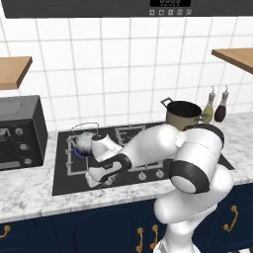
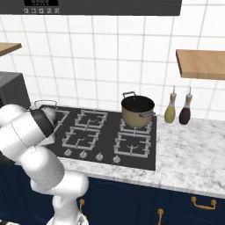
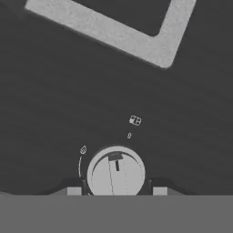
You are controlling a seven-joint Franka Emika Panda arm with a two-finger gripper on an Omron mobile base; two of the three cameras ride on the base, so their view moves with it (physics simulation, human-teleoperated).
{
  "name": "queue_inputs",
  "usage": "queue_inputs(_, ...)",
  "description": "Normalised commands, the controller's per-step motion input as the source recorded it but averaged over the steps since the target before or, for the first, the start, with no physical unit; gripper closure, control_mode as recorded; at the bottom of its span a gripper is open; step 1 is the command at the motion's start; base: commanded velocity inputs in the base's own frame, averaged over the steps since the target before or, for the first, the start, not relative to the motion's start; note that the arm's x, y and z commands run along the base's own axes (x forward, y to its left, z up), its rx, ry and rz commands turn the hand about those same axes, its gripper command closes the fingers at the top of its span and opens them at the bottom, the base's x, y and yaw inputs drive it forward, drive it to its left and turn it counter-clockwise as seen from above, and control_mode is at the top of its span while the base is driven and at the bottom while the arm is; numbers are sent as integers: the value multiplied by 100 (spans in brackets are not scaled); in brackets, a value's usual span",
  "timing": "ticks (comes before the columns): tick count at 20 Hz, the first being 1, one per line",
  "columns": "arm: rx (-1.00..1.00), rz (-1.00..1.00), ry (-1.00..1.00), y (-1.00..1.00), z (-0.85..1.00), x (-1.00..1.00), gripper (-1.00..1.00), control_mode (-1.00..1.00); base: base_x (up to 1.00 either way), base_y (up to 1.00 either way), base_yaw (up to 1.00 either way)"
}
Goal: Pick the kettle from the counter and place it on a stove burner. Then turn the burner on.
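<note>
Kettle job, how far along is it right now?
Done: the kettle sits on the stove burner at the cooktop's back left, and a blue glow shows under it. In hand: the tool has its fingertips either side of a round knob. Left: letting go.

- The kettle (image 2: pixel 49 115), left of the right base frame, is half hidden behind the arm (image 2: pixel 26 132).
- The microwave (image 1: pixel 20 132) is cut by the left edge.
- The knob (image 3: pixel 116 173) and fingertips (image 3: pixel 74 191) are cut off at the bottom.
</note>
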Motion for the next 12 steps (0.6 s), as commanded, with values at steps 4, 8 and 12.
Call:
queue_inputs(4,-3,67,-12,-4,0,-30,100,-100,0,0,0)
queue_inputs(8,-2,68,-18,-9,0,-36,100,-100,0,0,0)
queue_inputs(12,-1,65,-22,-13,0,-28,100,-100,0,0,0)
